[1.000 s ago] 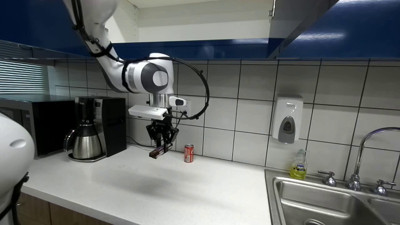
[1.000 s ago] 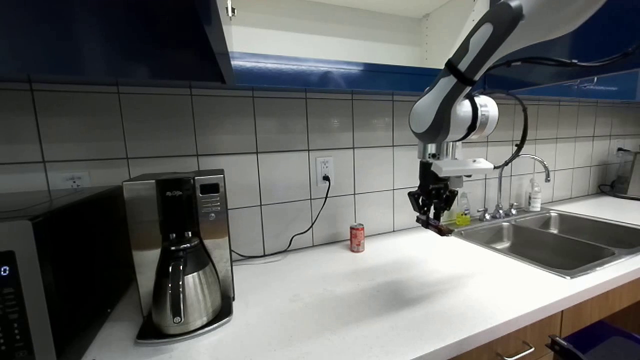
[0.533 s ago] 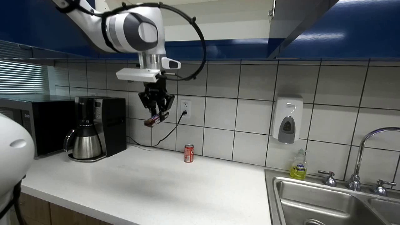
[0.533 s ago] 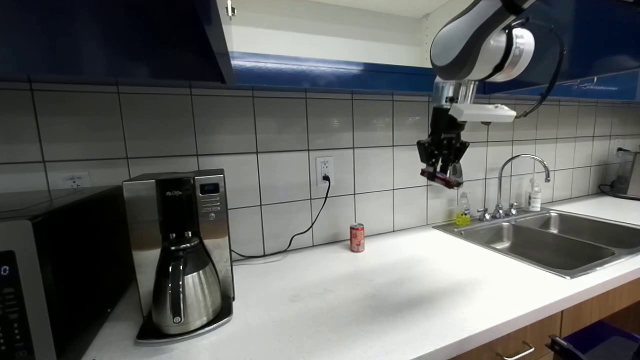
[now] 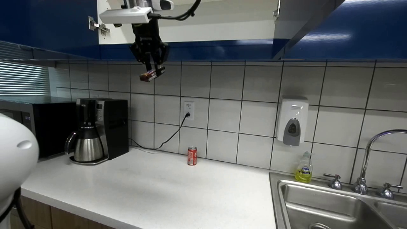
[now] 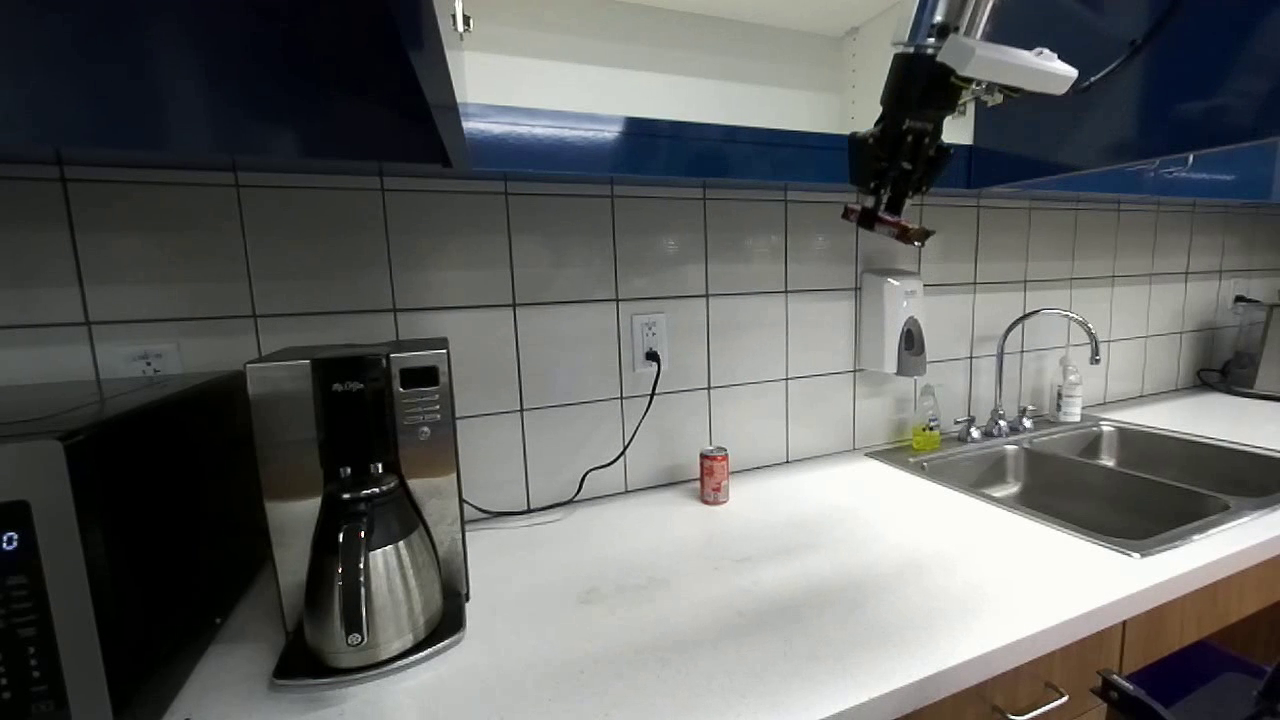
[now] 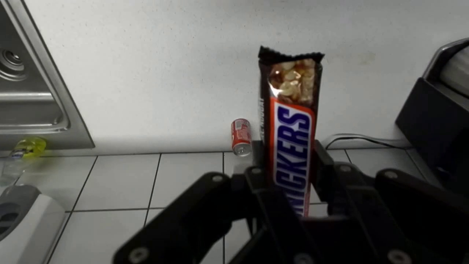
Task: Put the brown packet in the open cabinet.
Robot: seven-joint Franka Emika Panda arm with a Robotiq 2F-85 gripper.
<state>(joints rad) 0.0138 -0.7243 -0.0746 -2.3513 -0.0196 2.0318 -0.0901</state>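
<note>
In front of the open cabinet [image 5: 219, 30], below its blue lip [image 5: 216, 50]: hand [image 7: 291, 157] clamped on brown packet [image 7: 292, 123]. Going in without lifting first could catch packet there, twisting it loose.

1 red can [image 6: 714, 475] on the white counter [image 6: 680, 600] between coffee maker [image 6: 350, 430] and 2-basin sink [image 6: 1075, 495].

The packet [image 7: 291, 130] is above the counter [image 6: 750, 580], apparently before the cabinet [image 6: 660, 75].

Both exterior views face the tiled wall [image 5: 225, 114] over the table [image 5: 159, 194], sharing the red can [image 5: 192, 156]; wrist view peers down, brown packet [image 7: 291, 143] right up close!
</note>
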